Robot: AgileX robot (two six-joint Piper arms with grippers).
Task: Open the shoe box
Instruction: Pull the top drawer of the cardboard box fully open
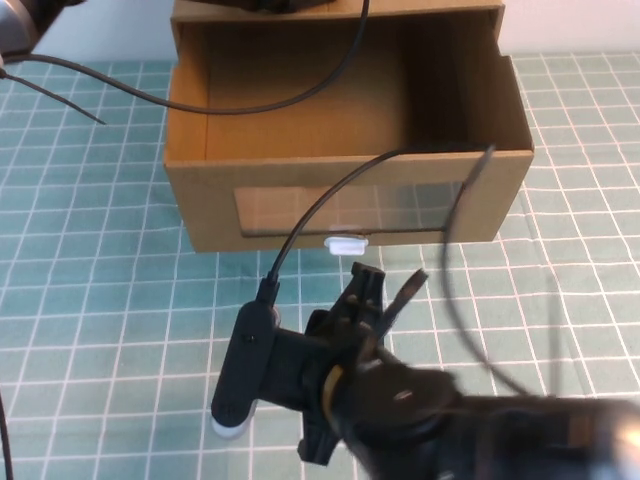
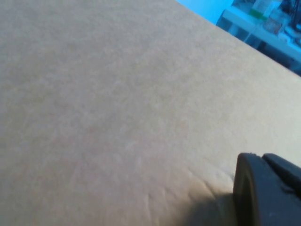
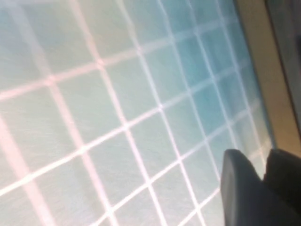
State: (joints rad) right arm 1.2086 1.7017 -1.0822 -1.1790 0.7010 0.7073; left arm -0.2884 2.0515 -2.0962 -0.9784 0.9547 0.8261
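While the shoe box (image 1: pixel 205 200) shows its bare inside, the right gripper (image 1: pixel 388 284) hangs just before it

Seen from above, the box stands at the far middle of the green gridded worktop (image 1: pixel 90 300). Its clear window (image 1: pixel 350 210) and a small white tab (image 1: pixel 346 242) face the robot. The right gripper is on the near side of that tab, close to it but not touching, above the worktop. Its fingers (image 1: pixel 368 280) stand slightly parted with nothing between them. The left gripper (image 2: pixel 265 188) sits close against a plain cardboard face of the box; I cannot tell whether it is open or closed.
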